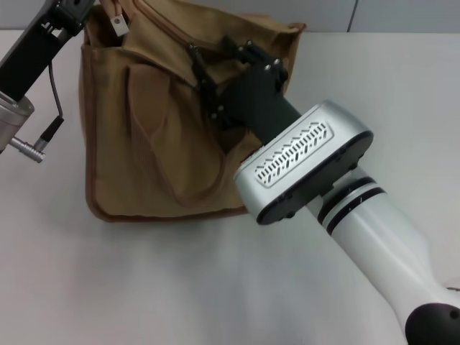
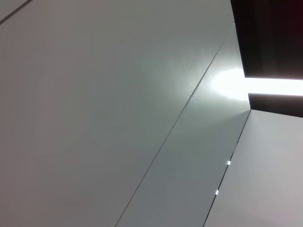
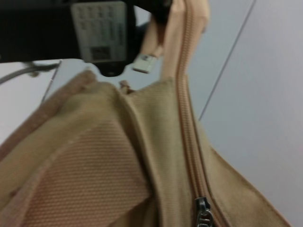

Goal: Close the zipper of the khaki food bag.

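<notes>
The khaki food bag [image 1: 144, 144] [image 3: 80, 165] stands on the white table [image 1: 144, 287], its front pockets and a handle facing me. My left gripper [image 1: 85, 13] is at the bag's upper left corner, shut on the fabric there and pulling the zipper [image 3: 187, 109] taut. The silver slider [image 3: 202, 213] sits low on the zipper in the right wrist view, its pull tab hanging free. My right gripper [image 1: 210, 49] is over the bag's top right part, its black fingers [image 1: 194, 61] apart and open. The left wrist view shows pale wall panels, a dark area and a bright light strip.
A small white tag [image 1: 118, 26] [image 3: 144, 63] hangs near the held corner. A grey cable with a metal plug [image 1: 29, 149] dangles from the left arm. My right forearm [image 1: 374, 237] crosses the table's front right.
</notes>
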Tool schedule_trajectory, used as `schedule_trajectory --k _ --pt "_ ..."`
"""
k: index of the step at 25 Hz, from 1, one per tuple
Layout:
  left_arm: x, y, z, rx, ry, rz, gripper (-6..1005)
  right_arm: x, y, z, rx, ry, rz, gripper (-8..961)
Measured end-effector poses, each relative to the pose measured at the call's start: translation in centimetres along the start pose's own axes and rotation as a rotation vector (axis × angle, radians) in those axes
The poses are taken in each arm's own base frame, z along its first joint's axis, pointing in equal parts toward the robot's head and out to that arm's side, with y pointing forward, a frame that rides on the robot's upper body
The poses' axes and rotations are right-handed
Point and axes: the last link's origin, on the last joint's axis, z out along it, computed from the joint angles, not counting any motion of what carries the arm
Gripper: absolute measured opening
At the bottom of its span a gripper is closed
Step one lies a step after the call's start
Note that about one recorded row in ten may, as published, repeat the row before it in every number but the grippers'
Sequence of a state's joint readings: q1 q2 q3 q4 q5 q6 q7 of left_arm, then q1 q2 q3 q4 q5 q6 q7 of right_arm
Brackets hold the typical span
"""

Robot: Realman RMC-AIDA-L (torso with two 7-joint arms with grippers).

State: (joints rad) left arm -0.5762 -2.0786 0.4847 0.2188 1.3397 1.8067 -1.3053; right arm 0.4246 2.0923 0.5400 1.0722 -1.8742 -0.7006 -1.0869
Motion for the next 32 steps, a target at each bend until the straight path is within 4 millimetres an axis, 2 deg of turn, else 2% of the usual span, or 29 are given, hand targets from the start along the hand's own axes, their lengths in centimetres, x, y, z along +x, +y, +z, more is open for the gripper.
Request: schedule_trajectory --k 6,14,31,32 --pt "-0.3 0.1 0.2 -0.004 0.000 -0.007 49 -0.3 1.5 -0.5 -0.044 -0.033 -0.045 492" --pt "-0.4 0.1 0.1 -0.001 0.002 -0.010 51 -0.1 1.9 -0.2 -0.079 -0.013 -0.004 491" --pt "-0.2 0.1 0.0 -0.001 0.008 -0.006 57 -0.7 2.8 0.6 -0.160 -0.022 -0.020 430" --pt "-0.2 0.1 0.0 -0.002 0.008 -0.005 57 -0.7 2.8 0.6 -0.160 -0.022 -0.020 401"
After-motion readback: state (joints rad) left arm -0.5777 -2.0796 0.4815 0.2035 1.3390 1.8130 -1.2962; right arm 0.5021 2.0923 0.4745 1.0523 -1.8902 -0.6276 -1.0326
